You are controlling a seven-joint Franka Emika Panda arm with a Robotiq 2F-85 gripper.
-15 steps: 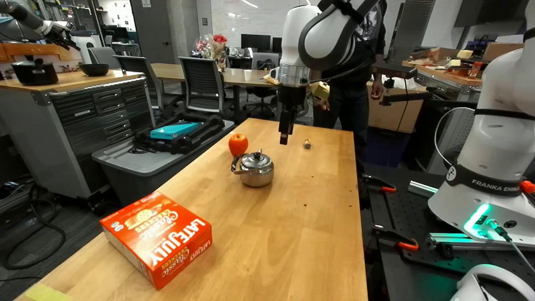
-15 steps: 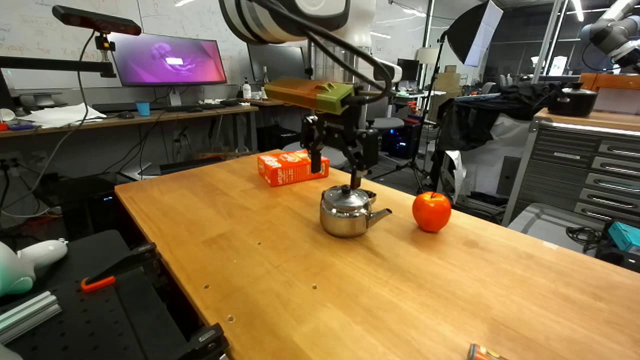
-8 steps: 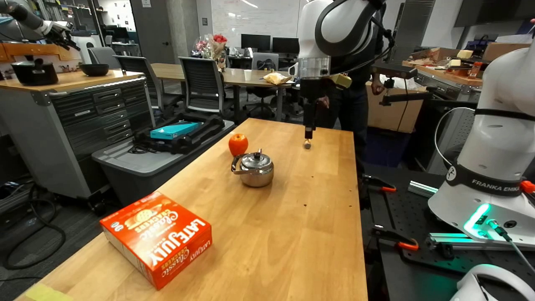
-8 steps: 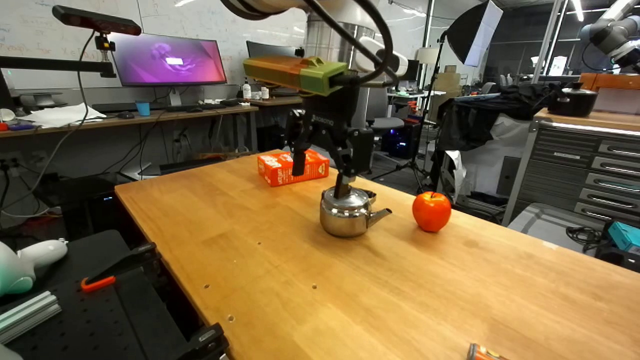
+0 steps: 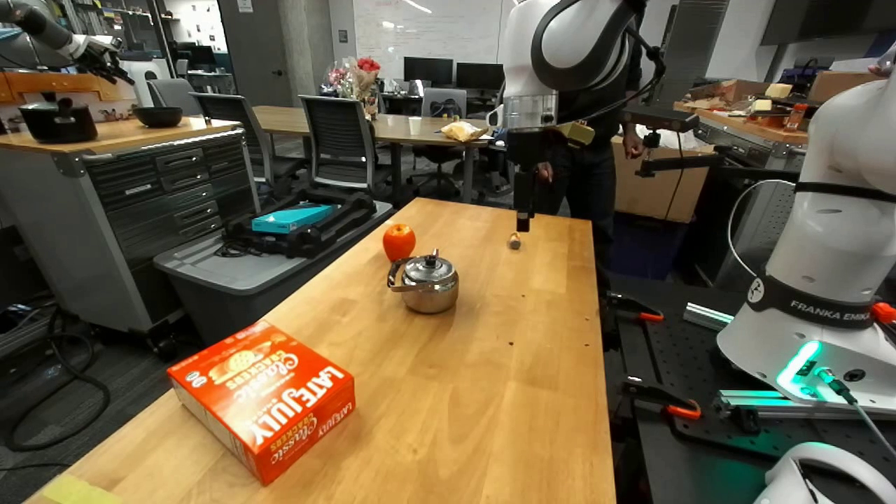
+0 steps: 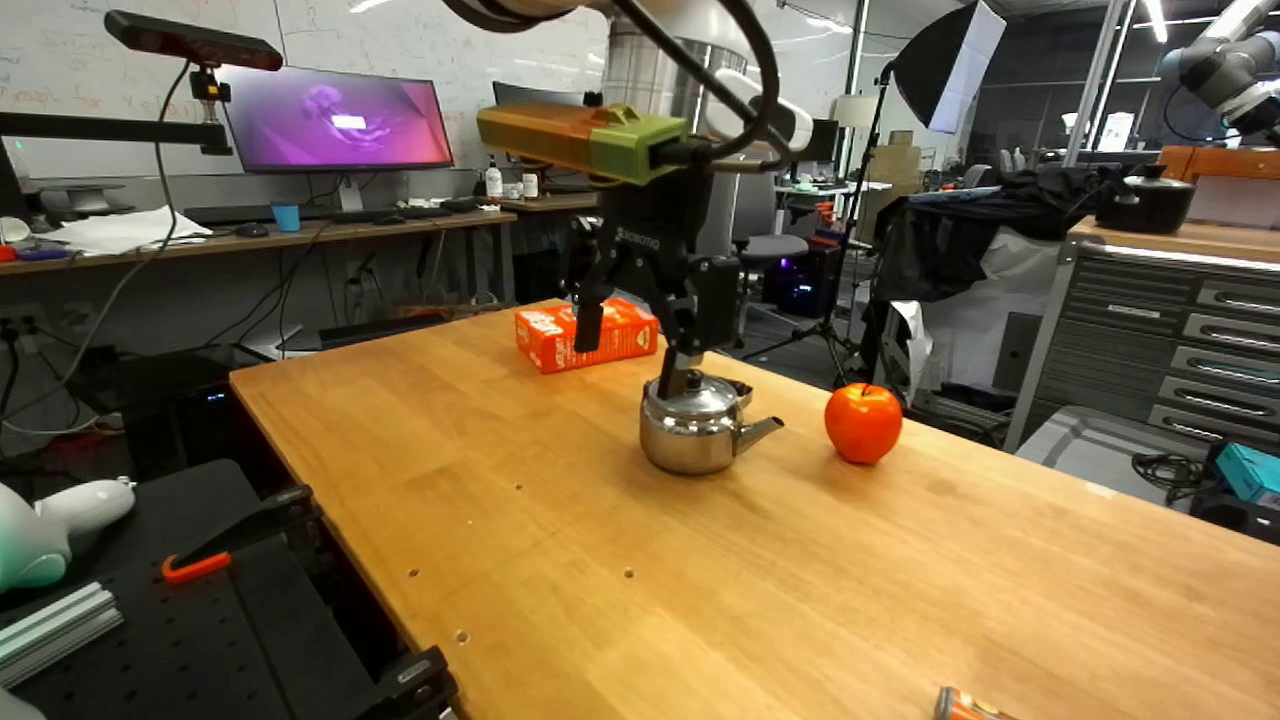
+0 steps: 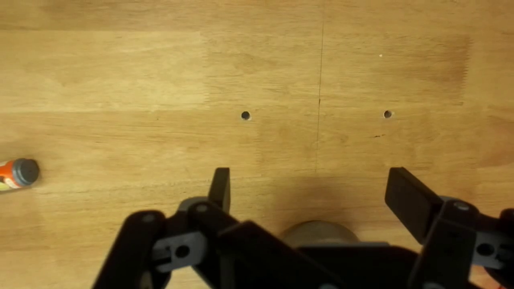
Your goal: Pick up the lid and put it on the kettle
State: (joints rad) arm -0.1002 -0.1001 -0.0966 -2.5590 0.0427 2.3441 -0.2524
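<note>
Lengthwise, a pale wooden surface [image 5: 483,420] runs from near to far in an exterior view, dotted with small dark holes [image 7: 245,115], with yellow tape [image 5: 77,490] at its near left corner. An orange-red cracker box [image 5: 262,399] lies near left, a red apple [image 5: 399,242] stands farther off on the left, and a small orange, grey-capped cylinder [image 5: 514,241] lies at the far right. Behind come dark grey chairs [image 5: 341,140], a whiteboard [image 5: 427,42] and a person [image 5: 588,171] in dark clothes; the robot's white base [image 5: 819,241] rises at the right. The kettle [image 5: 430,294] stands upright on the surface between box and apple, its spout [image 6: 760,432] pointing right in an exterior view, toward the apple's side, so its long axis, from body through spout, runs left to right there. The silvery lid [image 6: 706,400] sits level on top, its dark knob [image 6: 694,379] pointing up. The jaws are released, spread wide in the wrist view, and hang above the surface, well apart from the kettle
</note>
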